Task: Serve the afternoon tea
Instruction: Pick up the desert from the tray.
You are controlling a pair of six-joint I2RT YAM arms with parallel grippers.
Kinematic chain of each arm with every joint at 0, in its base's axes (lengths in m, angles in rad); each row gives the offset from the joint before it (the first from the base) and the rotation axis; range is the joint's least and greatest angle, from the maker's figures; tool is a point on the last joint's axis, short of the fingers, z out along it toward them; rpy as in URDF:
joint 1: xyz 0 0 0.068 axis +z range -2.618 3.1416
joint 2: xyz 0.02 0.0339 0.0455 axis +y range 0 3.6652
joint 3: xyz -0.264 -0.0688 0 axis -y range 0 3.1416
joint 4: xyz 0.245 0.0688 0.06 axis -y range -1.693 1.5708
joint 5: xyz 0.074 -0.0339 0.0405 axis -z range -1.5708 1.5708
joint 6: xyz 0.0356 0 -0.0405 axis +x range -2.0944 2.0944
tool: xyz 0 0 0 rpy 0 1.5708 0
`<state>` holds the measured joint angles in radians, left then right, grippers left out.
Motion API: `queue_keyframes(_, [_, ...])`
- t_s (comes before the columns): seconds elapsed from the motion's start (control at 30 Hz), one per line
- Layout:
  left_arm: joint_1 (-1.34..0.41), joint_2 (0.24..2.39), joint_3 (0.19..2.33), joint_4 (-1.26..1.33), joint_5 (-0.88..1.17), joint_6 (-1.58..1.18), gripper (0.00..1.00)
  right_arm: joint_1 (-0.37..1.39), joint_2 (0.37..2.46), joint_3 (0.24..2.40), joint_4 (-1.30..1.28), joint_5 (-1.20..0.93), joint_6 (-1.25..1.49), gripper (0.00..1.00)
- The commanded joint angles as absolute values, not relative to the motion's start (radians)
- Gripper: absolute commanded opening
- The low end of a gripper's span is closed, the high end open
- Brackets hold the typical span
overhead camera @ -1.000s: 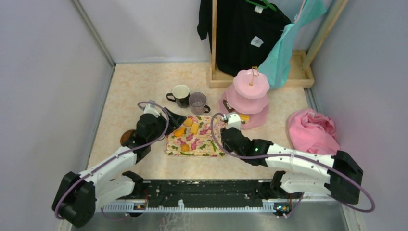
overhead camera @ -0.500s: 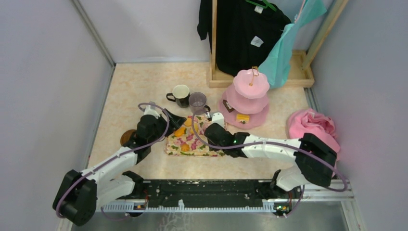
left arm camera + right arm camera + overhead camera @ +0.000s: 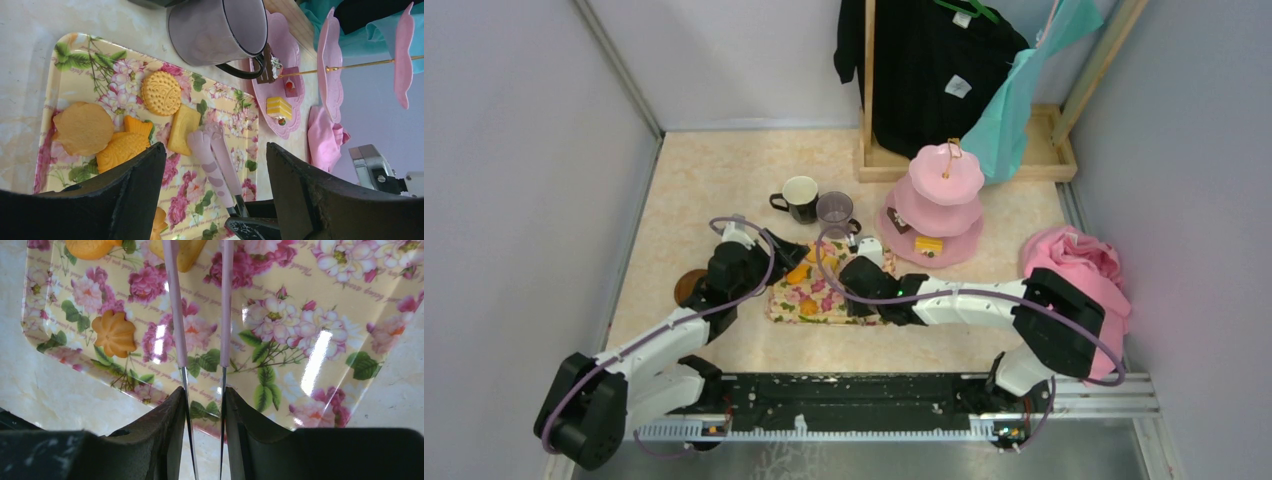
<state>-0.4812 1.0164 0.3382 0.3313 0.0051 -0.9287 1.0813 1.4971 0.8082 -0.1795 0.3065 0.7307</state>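
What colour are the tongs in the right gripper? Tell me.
Pale pink tongs, clearest in the left wrist view.

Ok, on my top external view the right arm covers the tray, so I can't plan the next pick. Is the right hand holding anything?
Observer: Yes. The right wrist view shows the right hand shut on pink tongs. Both tong arms reach out over the floral tray.
Operator: Where do the tips end up?
Observer: The left wrist view shows their paw-shaped tips beside a yellow bar snack, with nothing gripped between them.
Operator: And the left hand?
Observer: The left hand is open and empty, hovering over that tray.
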Motion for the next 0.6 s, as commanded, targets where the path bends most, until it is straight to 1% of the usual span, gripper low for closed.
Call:
queue_keyframes(0.0, [-0.474,1.012,0.324,0.377,0.021,-0.936,0.79,1.112,1.508,0.883,-0.145,0.297,0.768,0.33])
queue_keyframes(0.57, [-0.471,1.015,0.302,0.415,0.041,-0.946,0.78,1.148,1.599,0.96,-0.227,0.349,0.815,0.35])
